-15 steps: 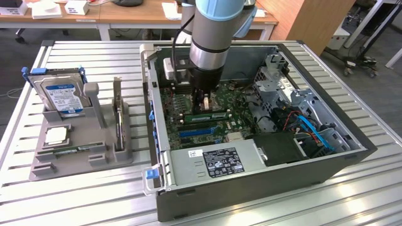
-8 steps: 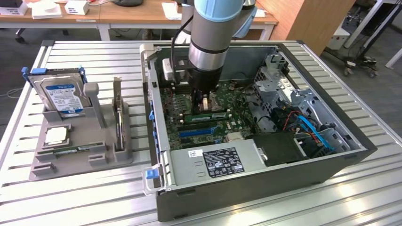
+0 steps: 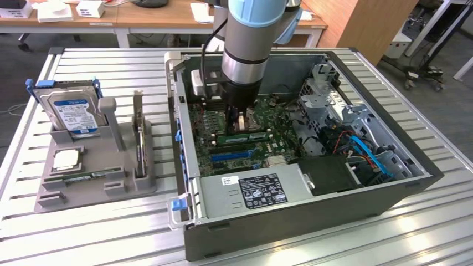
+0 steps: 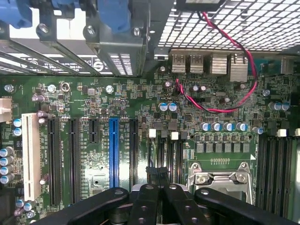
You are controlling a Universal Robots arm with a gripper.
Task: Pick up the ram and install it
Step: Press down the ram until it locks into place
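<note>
**Arm Down in the Case, Ram in Its Slot**

Slatted metal tabletop point(image 3: 88, 233) carries an open computer case point(image 3: 296, 221) and a grey parts stand point(image 3: 81, 191) holding a hard drive point(image 3: 72, 113). Your gripper point(image 3: 238, 119) sits low over the motherboard point(image 4: 93, 98), fingers closed. What you have just below them is the ram point(image 4: 157, 173), seen as a green stick. You seem past the pickup; seating looks unfinished, though the ram already sits in the slot.
</note>
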